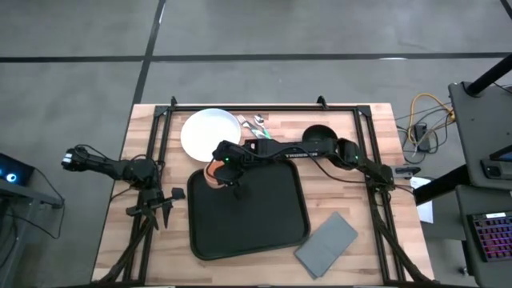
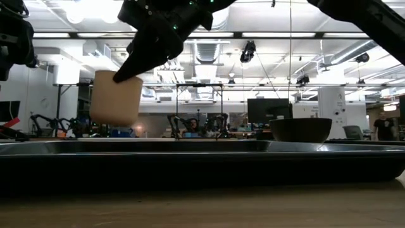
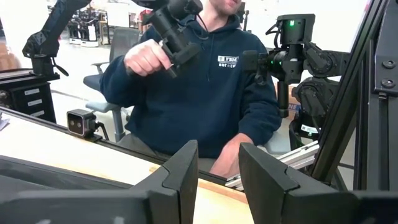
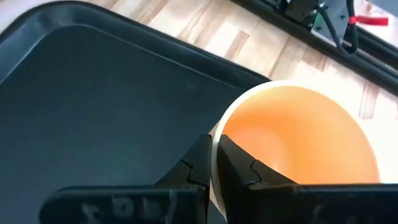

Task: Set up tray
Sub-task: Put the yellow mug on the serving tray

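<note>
Orange cup hangs by its rim in the clamped right gripper over the black tray's far-left corner; lower it level, fully inside the rim, before releasing.

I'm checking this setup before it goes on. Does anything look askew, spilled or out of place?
Nothing is spilled or damaged. The right gripper pinches the orange cup by its rim, lifted clear above the tray's corner. The grey napkin lies askew on the table beside the tray.
</note>
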Controlling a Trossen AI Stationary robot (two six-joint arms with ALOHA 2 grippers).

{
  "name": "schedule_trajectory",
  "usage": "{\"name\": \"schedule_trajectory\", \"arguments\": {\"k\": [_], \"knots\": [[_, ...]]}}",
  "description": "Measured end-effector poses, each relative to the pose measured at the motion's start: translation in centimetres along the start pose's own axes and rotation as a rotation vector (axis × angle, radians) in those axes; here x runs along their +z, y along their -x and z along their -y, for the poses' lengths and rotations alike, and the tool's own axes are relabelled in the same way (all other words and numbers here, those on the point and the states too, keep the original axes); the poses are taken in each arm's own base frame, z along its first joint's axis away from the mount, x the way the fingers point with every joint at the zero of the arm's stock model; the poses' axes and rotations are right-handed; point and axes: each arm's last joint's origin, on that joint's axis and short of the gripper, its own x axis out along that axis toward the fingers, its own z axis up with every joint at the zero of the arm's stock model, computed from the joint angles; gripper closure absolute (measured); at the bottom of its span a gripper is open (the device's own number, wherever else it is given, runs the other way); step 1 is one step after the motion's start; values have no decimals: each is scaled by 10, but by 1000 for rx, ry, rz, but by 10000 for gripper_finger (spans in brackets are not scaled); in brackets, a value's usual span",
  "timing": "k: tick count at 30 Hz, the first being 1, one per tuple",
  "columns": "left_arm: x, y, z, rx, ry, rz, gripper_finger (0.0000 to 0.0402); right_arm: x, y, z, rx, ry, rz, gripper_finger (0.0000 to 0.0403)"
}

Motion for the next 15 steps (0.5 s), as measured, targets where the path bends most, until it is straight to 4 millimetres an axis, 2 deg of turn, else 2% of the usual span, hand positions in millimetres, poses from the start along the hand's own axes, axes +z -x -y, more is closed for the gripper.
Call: {"name": "schedule_trajectory", "arguments": {"k": [9, 15], "knots": [[0, 0, 0, 0, 0, 0, 304, 5, -1, -2, -6, 25, 32, 394], [0, 0, 0, 0, 0, 0, 304, 6, -5, -6, 55, 44, 96, 394]]}}
